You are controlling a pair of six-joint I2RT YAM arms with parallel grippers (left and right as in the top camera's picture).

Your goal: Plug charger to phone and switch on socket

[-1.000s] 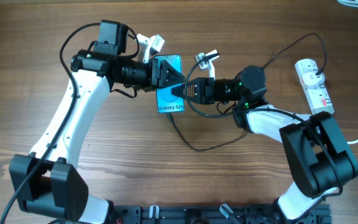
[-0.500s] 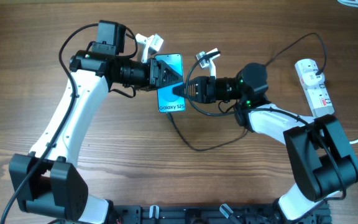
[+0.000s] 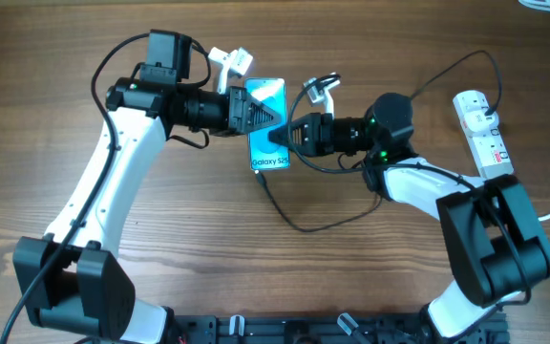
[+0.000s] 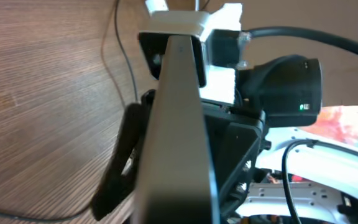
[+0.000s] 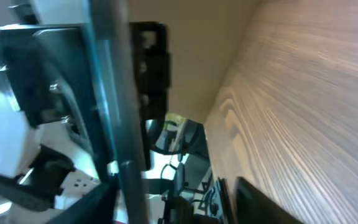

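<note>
Where white lettering can be read, "Galaxy S25" is shown on the phone (image 3: 268, 155); phone is clamped by the left pincer (image 3: 261, 115); right pincer (image 3: 286, 134) is set at its edge, open, exact width cannot be told; socket (image 3: 482, 134) markings illegible.

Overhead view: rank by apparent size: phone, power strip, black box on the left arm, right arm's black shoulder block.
1. Largest: black shoulder block of the right arm.
2-3. Tie: phone and power strip. They look similar in length and the phone is wider, but it may be nearer the camera, so unranked.
4. Smallest: black box on the left arm.
</note>
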